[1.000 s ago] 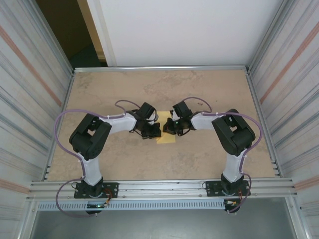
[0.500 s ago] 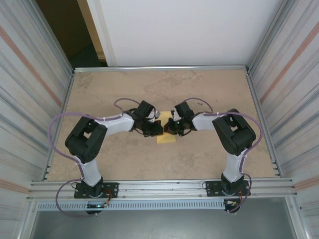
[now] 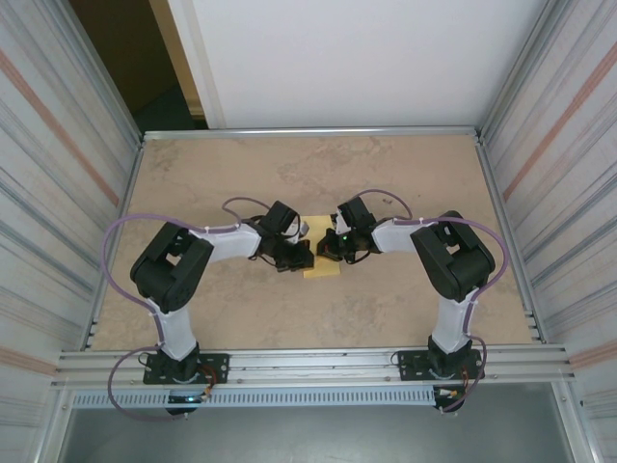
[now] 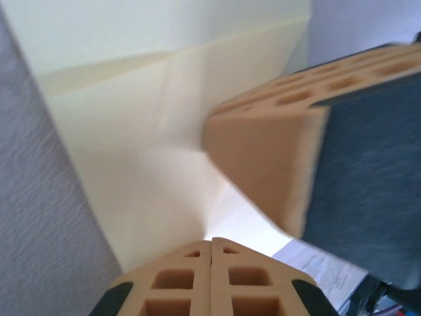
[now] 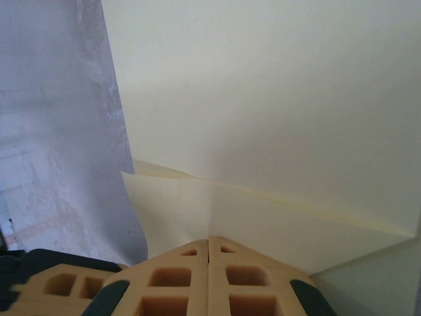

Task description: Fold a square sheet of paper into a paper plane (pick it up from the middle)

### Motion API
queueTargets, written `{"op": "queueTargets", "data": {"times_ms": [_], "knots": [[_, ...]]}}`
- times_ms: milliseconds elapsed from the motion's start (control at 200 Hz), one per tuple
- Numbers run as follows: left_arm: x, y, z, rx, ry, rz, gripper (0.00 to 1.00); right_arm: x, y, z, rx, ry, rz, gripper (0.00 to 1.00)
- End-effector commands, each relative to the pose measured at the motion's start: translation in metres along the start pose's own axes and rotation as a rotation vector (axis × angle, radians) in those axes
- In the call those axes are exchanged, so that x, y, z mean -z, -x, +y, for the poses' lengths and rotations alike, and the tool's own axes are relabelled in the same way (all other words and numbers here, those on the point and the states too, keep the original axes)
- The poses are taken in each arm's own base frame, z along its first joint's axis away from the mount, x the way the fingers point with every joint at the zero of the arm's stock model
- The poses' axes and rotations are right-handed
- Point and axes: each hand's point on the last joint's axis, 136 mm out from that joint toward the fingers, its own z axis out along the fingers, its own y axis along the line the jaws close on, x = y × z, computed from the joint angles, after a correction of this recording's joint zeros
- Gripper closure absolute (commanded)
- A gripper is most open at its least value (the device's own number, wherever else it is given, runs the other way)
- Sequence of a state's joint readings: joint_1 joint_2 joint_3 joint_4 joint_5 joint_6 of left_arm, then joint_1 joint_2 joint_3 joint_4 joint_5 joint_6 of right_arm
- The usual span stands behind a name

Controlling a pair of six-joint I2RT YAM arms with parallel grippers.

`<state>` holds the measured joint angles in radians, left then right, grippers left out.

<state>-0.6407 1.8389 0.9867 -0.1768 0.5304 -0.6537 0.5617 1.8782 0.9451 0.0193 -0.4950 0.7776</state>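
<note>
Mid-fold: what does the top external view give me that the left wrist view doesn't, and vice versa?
Top external: the whole table, with the left hand and right hand meeting at the square sheet of paper near its middle. Left wrist: crease lines running across the sheet, and the left hand's fingers pressed together. Both: the pale-yellow sheet with the two hands close beside each other.
</note>
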Motion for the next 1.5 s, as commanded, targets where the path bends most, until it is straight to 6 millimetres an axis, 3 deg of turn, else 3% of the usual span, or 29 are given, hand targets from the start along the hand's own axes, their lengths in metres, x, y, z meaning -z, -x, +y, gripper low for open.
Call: {"op": "queueTargets", "data": {"times_ms": [0, 231, 451, 526, 682, 792, 1017, 1318, 1393, 1498], "knots": [[-0.006, -0.013, 0.02, 0.008, 0.044, 0.032, 0.99, -0.009, -0.027, -0.061, -0.116, -0.189, 0.067, 1.0], [0.0, -0.036, 0.041, 0.023, 0.114, 0.067, 1.0, -0.008, -0.027, -0.065, -0.121, -0.207, 0.067, 1.0], [0.025, -0.062, 0.054, 0.009, 0.177, 0.078, 1.0, -0.007, -0.026, -0.066, -0.123, -0.209, 0.066, 1.0], [0.037, -0.055, 0.046, 0.012, 0.14, 0.027, 1.0, -0.006, -0.026, -0.064, -0.119, -0.208, 0.064, 1.0], [0.052, -0.021, 0.013, 0.026, -0.02, -0.12, 1.0, -0.007, -0.024, -0.062, -0.117, -0.205, 0.06, 1.0], [0.046, -0.004, -0.004, 0.038, -0.097, -0.152, 1.0, -0.008, -0.024, -0.063, -0.122, -0.205, 0.06, 1.0], [0.022, 0.007, -0.01, 0.052, -0.097, -0.121, 1.0, -0.008, -0.024, -0.062, -0.124, -0.204, 0.06, 1.0], [0.002, -0.012, 0.023, 0.115, 0.025, -0.043, 1.0, -0.003, -0.019, -0.051, -0.104, -0.173, 0.048, 1.0], [-0.001, -0.02, 0.032, 0.13, 0.056, -0.022, 1.0, 0.003, -0.012, -0.04, -0.07, -0.149, 0.026, 1.0], [-0.004, -0.029, 0.043, 0.15, 0.091, 0.005, 1.0, 0.016, 0.001, -0.009, 0.008, -0.071, -0.029, 1.0]]}}
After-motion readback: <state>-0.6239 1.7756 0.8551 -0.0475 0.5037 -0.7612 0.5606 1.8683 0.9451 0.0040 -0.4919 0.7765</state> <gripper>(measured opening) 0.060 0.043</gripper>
